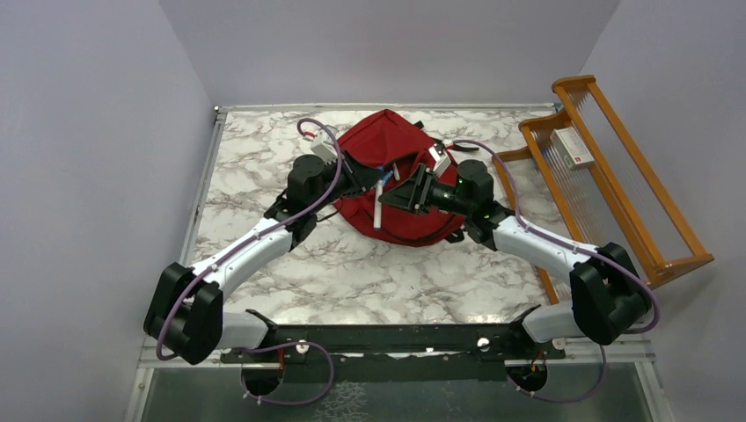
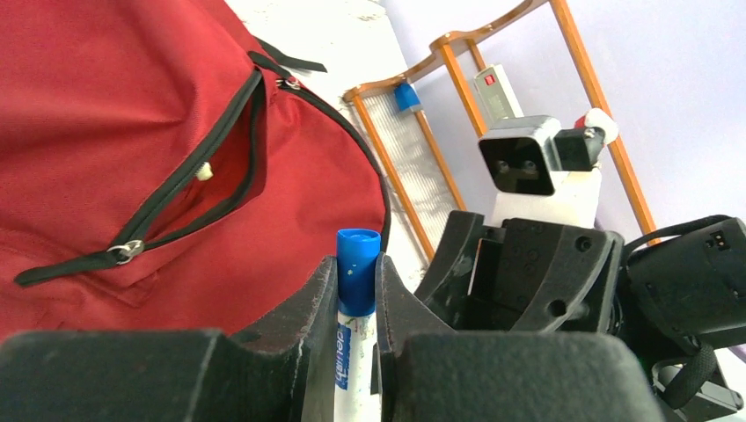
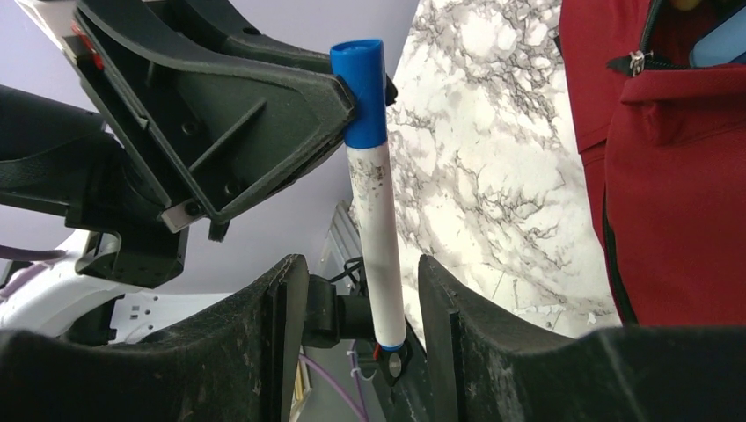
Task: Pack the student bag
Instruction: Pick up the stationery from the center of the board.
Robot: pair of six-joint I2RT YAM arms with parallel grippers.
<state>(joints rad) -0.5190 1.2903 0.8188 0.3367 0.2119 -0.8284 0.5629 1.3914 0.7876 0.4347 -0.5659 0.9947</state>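
Student bag (image 1: 387, 141), beneath left end effector (image 2: 357, 277)

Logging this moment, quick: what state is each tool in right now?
Left tool: closed on the blue-capped marker.
Right tool: open, straddling the marker's white body without gripping it.

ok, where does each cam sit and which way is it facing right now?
Top external: above and behind the bases, looking down on marble table, student bag; both arms whole.
Left wrist: along left gripper shut on marker, toward bag, wooden rack; own fingers show.
Right wrist: along open right gripper, toward table; own fingers show.
Shared: both wrists see marker, the other gripper.
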